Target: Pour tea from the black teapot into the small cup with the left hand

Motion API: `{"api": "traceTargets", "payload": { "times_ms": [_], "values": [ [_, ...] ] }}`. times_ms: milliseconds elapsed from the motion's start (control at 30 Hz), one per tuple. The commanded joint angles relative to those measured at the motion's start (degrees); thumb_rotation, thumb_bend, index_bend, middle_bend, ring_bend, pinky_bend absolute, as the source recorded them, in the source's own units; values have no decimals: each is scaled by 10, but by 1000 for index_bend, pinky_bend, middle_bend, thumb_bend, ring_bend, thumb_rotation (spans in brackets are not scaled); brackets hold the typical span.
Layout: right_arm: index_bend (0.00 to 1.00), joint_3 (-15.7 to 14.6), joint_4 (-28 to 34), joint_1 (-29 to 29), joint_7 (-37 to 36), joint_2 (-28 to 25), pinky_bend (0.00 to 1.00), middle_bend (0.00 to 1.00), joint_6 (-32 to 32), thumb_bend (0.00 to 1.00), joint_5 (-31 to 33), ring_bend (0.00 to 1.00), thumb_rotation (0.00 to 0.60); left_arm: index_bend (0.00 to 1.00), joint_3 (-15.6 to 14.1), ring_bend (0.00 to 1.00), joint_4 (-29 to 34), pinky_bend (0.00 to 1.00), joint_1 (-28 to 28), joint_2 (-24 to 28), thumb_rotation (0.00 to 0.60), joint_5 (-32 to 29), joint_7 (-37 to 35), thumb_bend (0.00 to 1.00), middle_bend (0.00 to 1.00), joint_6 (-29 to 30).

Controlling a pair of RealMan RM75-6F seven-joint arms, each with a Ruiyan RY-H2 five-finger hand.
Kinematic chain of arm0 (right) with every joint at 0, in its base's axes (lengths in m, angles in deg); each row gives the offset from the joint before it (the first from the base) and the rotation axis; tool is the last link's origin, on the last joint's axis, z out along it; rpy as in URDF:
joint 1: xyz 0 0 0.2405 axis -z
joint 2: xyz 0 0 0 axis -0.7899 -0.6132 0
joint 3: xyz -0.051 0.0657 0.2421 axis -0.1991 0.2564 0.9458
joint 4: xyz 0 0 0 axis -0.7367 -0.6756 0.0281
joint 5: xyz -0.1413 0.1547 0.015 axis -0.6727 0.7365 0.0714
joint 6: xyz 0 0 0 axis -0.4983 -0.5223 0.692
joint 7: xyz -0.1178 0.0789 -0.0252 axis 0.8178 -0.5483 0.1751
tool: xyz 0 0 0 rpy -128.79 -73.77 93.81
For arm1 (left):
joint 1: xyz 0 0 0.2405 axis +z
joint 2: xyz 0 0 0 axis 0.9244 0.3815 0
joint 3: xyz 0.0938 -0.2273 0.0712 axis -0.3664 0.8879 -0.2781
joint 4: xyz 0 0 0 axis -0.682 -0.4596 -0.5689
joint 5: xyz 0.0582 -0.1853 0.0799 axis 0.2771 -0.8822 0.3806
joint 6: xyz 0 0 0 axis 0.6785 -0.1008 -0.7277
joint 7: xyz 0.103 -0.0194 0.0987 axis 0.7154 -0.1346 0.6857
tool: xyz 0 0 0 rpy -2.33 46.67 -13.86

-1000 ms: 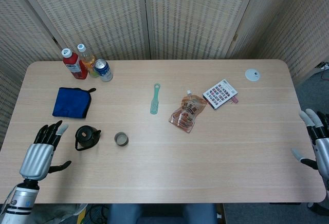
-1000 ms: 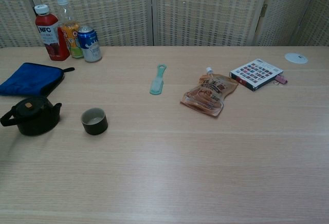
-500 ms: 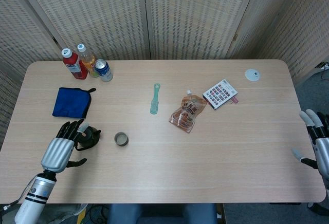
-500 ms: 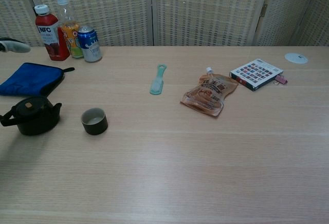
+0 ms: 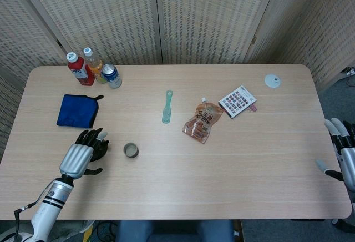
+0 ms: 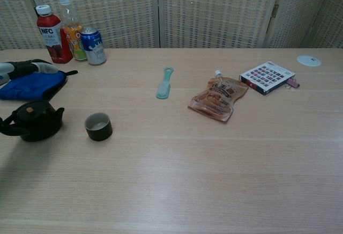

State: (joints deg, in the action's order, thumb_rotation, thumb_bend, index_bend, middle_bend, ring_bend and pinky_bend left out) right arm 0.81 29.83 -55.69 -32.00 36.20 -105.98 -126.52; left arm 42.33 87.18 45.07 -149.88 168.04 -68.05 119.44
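Observation:
The black teapot stands on the table at the near left, its spout towards the small dark cup just to its right. From the head view my left hand hovers over the teapot and hides most of it. In the chest view the fingers reach in from the left edge, stretched out above the pot and apart from it. The cup is upright and looks empty. My right hand hangs open off the table's right edge.
A blue cloth lies behind the teapot. Two bottles and a can stand at the far left. A green spatula, an orange pouch, a patterned box and a white disc lie further right.
My left hand has moved right and forward from the table's left edge to above the teapot. Teapot, cup and right hand have stayed put.

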Motion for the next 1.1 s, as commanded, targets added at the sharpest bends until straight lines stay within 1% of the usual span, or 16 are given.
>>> {"api": "traceTargets", "payload": {
  "times_ms": [33,433,1100],
  "values": [
    [106,1,-2,-3,0,2,65,73,4,161,1,0,600,14,3,29,-18,0,-8,-8,600,-16,0,87,0,-12],
    [106,2,-3,-6,5,7,65,73,7,160,3,0,600,14,6,35,-71,0,-25,-32,600,-47,-8,87,0,-26],
    [106,3,5,-8,17,7,65,73,8,160,6,0,600,14,18,37,-157,0,-48,-46,600,-95,-17,88,0,-51]
  ]
}}
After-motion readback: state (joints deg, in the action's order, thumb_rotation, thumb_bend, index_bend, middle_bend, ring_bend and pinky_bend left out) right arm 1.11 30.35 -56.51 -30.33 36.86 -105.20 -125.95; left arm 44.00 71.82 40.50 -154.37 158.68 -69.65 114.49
